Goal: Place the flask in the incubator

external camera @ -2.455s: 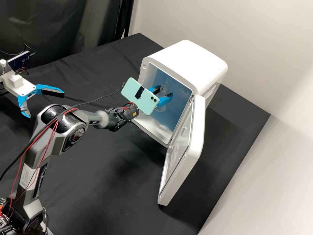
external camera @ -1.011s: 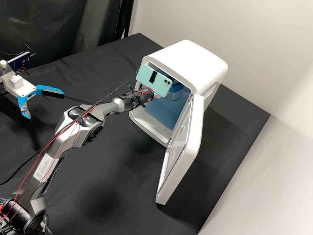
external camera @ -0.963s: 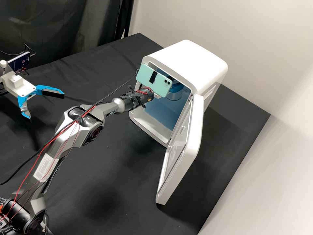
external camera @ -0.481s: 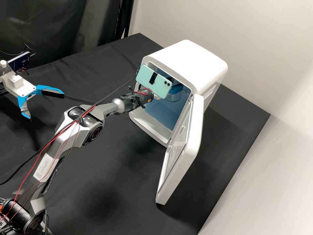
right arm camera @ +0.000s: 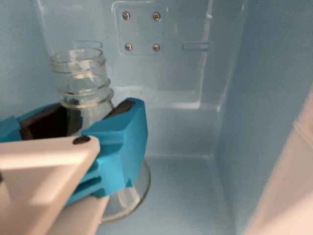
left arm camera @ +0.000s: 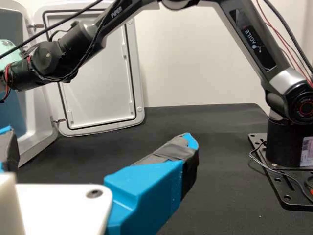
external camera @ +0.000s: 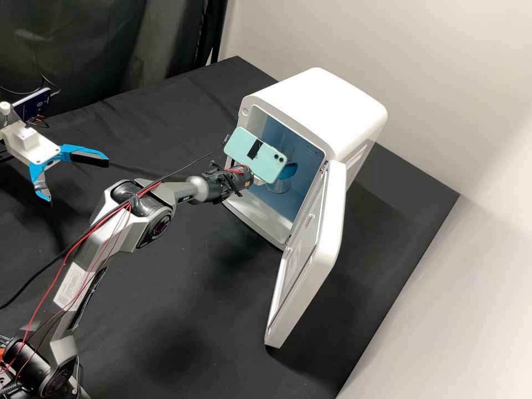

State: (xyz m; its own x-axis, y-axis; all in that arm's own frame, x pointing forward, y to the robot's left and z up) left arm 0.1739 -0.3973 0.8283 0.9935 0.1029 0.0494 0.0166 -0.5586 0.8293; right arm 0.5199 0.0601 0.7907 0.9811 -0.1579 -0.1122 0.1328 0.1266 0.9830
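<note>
A clear glass flask (right arm camera: 80, 78) stands upright inside the white incubator (external camera: 327, 105), with its base on or just above the blue chamber floor (right arm camera: 195, 171). My right gripper (right arm camera: 80, 115) is shut on the flask's neck, one blue finger on each side. In the high view the flask (external camera: 279, 187) shows low in the chamber, behind the mint phone (external camera: 255, 154) mounted on the right wrist. The incubator door (external camera: 310, 249) hangs wide open. My left gripper (external camera: 75, 177) is open and holds nothing, far off at the bench's left side.
The open door (left arm camera: 102, 78) juts out toward the bench's front right. The right arm (external camera: 127, 216) stretches across the middle of the bench, trailing red and black cables. Another phone (external camera: 33, 104) stands at the back left. The bench edge lies just right of the incubator.
The right arm has come down from the top of the chamber, lowering the flask toward the chamber floor. The left arm has not moved.
</note>
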